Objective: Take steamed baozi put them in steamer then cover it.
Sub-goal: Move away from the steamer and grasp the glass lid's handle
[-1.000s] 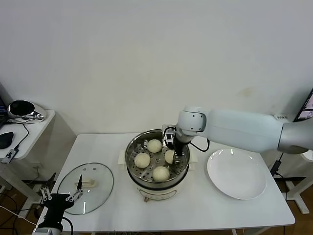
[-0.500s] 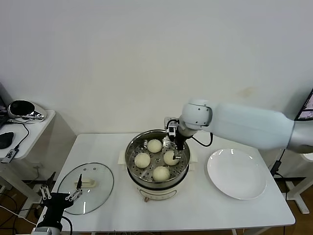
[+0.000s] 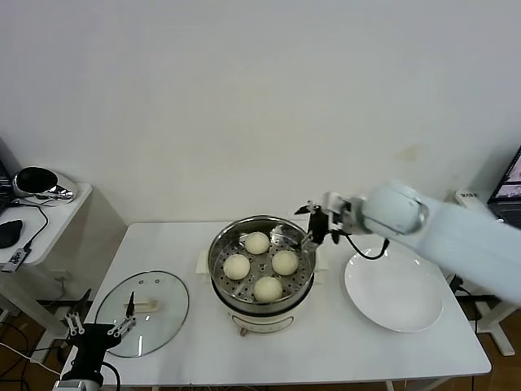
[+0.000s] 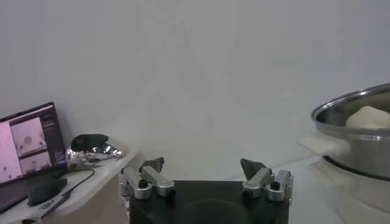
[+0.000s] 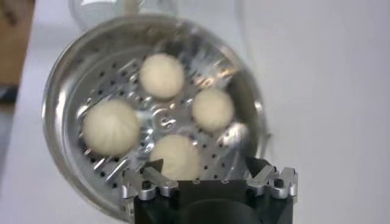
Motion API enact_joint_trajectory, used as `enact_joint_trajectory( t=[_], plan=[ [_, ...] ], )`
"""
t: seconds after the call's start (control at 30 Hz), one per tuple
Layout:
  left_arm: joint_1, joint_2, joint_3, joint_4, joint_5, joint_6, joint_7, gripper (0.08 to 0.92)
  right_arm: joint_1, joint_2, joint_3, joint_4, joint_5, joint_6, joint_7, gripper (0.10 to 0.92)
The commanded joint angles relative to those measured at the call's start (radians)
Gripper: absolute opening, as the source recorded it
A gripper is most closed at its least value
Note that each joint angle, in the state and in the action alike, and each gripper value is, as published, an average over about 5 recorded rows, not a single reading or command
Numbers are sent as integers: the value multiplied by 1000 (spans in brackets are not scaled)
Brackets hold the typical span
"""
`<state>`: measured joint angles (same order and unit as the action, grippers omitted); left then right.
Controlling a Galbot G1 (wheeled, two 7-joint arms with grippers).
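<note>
Right pincer (image 3: pixel 313 226) hangs empty with its jaws spread wide, just above the steamer's rim on the side toward the plate (image 3: pixel 396 288); the left pincer (image 3: pixel 101 330) sits low at the near left corner of the desk (image 3: pixel 342 342), also wide open and holding nothing.

Taking things from largest down: the steamer (image 3: pixel 262 262) stands mid-desk on its cream base. The cover (image 3: pixel 143 312) lies flat on the desk to its left, well apart from the pot and close to the left pincer. All four steamed baozi (image 3: pixel 257 243) rest on the perforated tray inside, so by my reading only the covering is left.

The risks lie there. The cover's bar handle is small and low against the glass; a grasp that lands off-centre could let the lid tilt or slip on the lift. Set down skewed, its metal rim could catch the pot's edge and sit crooked. The right arm, if it lingers over the rim, would be in the lid's way.
</note>
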<state>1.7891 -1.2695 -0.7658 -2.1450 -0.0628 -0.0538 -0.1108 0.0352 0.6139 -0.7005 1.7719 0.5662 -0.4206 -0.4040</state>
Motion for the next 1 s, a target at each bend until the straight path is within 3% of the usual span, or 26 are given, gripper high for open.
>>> enact_joint_trajectory(
  t=[0.03,0.27,0.4,0.53,0.67,0.8,1.0],
  plan=[
    [4,-10,9,25,30,-9,-47,823,-1105,20,984,96,-217,460,282,823],
    [12,-13,23,87,218,-24,-119,823,-1368,375,1309,82,-402,635,216,823],
    [-2,-11,-8,170,580,-69,-170,823,-1431,501,1436,90,-423,640,186,823],
    [-15,8,-68,252,1005,-100,-204,823,-1478,570,1547,114,-432,609,182,823],
    [-9,48,-84,321,1255,-118,-227,823,-1523,646,1654,145,-405,580,217,823],
    [-14,90,-60,388,1382,-101,-237,823,-1552,671,1705,139,-386,576,265,823],
    [-115,140,-21,488,1404,-73,-230,823,-1564,679,1758,136,-370,565,289,823]
  ],
)
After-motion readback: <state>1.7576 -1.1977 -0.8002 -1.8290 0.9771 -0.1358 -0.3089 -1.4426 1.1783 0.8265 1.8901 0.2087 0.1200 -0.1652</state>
